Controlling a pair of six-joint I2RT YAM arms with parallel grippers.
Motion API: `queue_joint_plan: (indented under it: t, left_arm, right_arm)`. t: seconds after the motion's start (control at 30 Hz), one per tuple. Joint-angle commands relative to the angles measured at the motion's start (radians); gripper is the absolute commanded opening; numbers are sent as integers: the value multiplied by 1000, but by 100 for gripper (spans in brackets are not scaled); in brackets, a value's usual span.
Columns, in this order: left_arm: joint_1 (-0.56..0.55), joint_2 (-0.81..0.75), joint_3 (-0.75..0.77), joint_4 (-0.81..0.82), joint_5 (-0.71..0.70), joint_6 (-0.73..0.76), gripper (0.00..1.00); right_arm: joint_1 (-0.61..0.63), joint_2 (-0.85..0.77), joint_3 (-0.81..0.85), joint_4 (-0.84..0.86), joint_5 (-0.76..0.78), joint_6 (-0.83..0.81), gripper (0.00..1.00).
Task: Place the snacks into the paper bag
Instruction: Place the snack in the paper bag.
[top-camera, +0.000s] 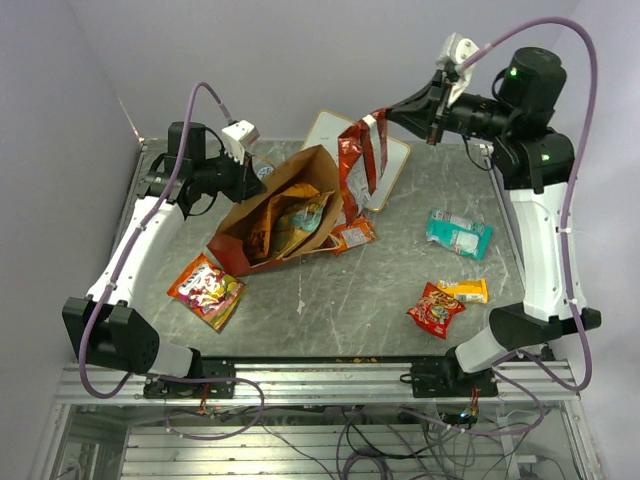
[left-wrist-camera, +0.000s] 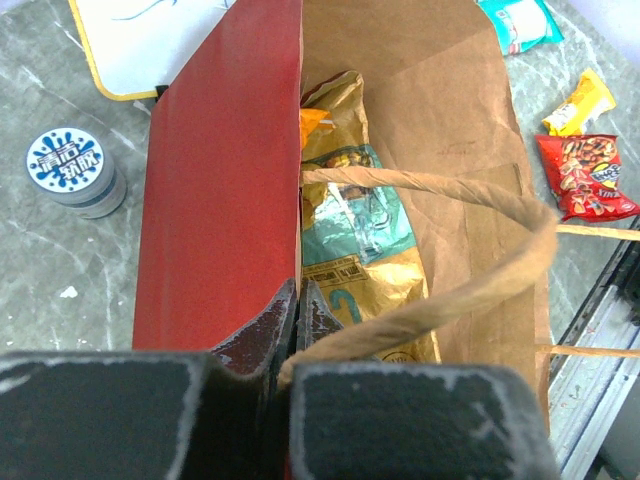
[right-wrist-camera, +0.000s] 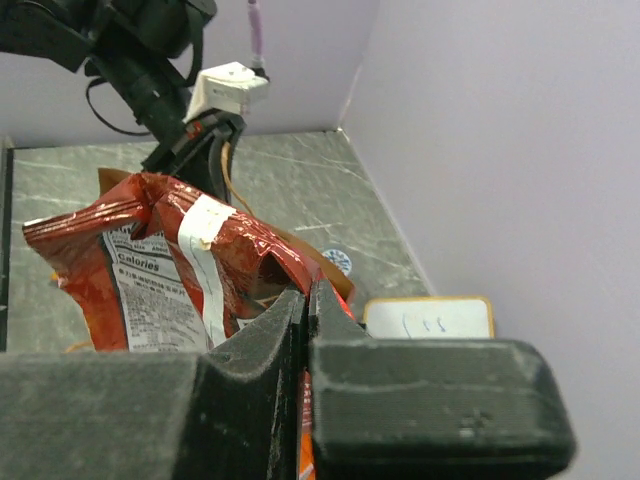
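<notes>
The paper bag (top-camera: 235, 245), red outside and brown inside, lies tilted on the table with its mouth facing the far right. A tan chip bag (top-camera: 290, 222) sits inside it, also in the left wrist view (left-wrist-camera: 360, 230). My left gripper (top-camera: 248, 180) is shut on the bag's red rim (left-wrist-camera: 220, 200), next to the loop handle (left-wrist-camera: 450, 290). My right gripper (top-camera: 388, 115) is shut on the top edge of a large red-orange chip bag (top-camera: 358, 160), which hangs in the air by the bag's mouth; it also shows in the right wrist view (right-wrist-camera: 150, 270).
Loose on the table: an orange-red pack (top-camera: 206, 290) front left, a small orange pack (top-camera: 352, 235) beside the bag, a teal pack (top-camera: 458, 232), a yellow bar (top-camera: 464, 290) and a red pack (top-camera: 435, 310) on the right. A white board (top-camera: 390, 160) lies behind. A round tin (left-wrist-camera: 70, 168) stands behind the bag.
</notes>
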Motion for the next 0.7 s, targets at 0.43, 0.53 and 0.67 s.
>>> queue_joint_plan:
  t: [0.43,0.53,0.67]
  left_arm:
    - [-9,72,89,53,88,-126,7]
    - [-9,69,84,56,91,-138,7]
    - [-9,69,84,56,96,-152,7]
  right_arm:
    - [347,148,-3,120,189,-3,0]
    - [389,156,-31,130,292,-37,0]
    - [410,155,-107,156,385,-69,0]
